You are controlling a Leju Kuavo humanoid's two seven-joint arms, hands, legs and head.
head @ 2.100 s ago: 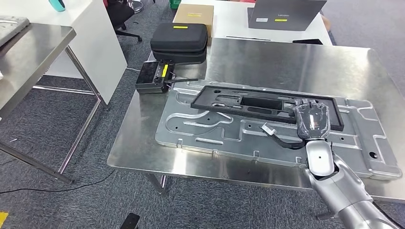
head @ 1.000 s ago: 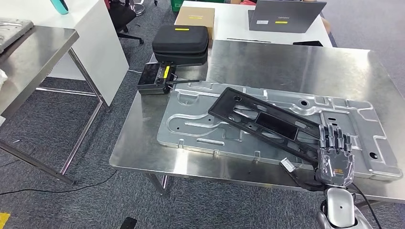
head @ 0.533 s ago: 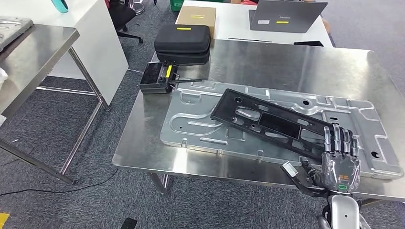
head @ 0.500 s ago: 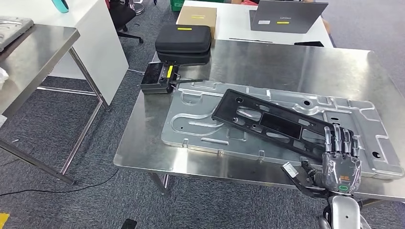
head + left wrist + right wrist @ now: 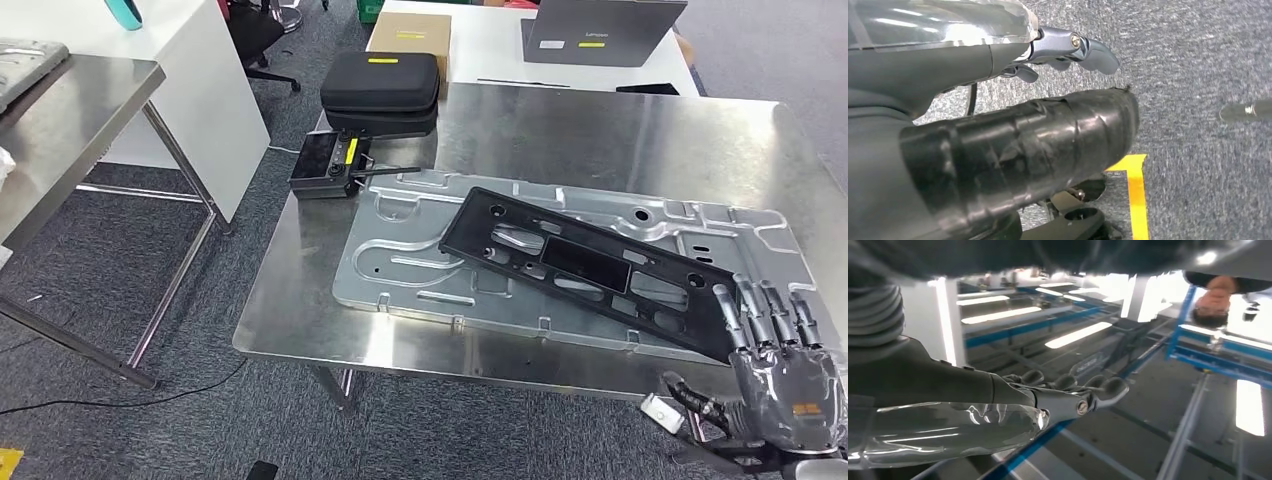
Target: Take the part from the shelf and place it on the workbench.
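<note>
The long black part (image 5: 590, 262) lies askew on the silver stamped plate (image 5: 400, 265) on the steel workbench (image 5: 600, 140). My right hand (image 5: 785, 375) is at the table's near right corner, just off the part's near end, fingers spread and holding nothing. The right wrist view shows that hand (image 5: 1063, 395) with its fingers stretched out towards ceiling lights. My left hand (image 5: 998, 100) hangs over grey carpet, its fingers (image 5: 1083, 47) loosely bent and apart from the thumb, with nothing in it.
A black case (image 5: 380, 90) and a black controller (image 5: 325, 165) sit at the workbench's far left corner. Behind are a cardboard box (image 5: 408, 35) and a laptop (image 5: 600, 28). Another steel table (image 5: 60, 120) stands left. A person (image 5: 1220, 295) stands near.
My right hand swung the part's near end toward the front edge, then came off it and drew back to the near right. The part now lies still on the plate.
</note>
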